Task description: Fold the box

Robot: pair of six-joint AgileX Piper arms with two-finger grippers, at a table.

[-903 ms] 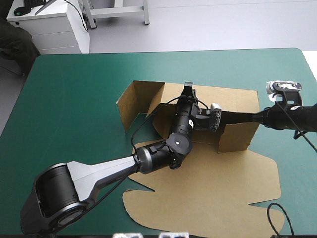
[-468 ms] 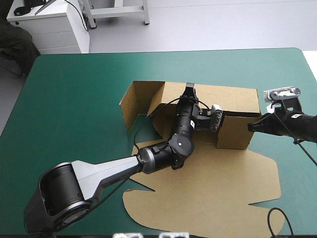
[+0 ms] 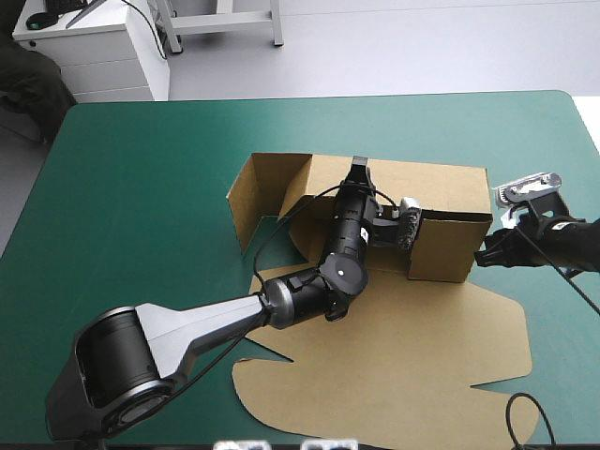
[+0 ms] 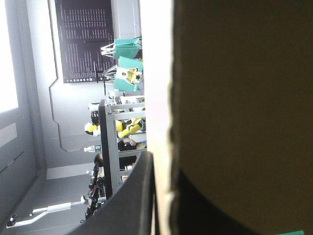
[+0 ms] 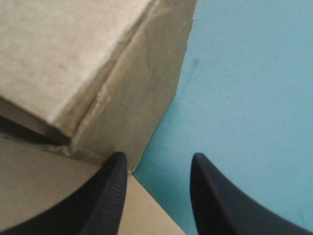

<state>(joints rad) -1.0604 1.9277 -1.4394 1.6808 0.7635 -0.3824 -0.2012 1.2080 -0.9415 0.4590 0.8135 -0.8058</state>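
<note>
Brown box (image 3: 442,248), corner just before right tool (image 5: 157,161), wall seemingly in left tool (image 3: 357,170)

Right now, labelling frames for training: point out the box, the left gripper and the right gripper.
box (image 3: 441,251): high view, raised near wall.
left gripper (image 3: 357,169): high view, fingertips at far wall.
right gripper (image 5: 157,164): right wrist view, midway between open fingers.

Robot lab or workroom.
Big table (image 3: 141,187) with a teal-green cover, left arm (image 3: 197,323) and right arm (image 3: 567,242) of a robot over it, white desk (image 3: 112,52) with drawers past the far left corner, mouse (image 3: 40,20) and keyboard (image 3: 73,6) on top, bare grey floor (image 3: 422,47), white frame (image 3: 277,28).
</note>
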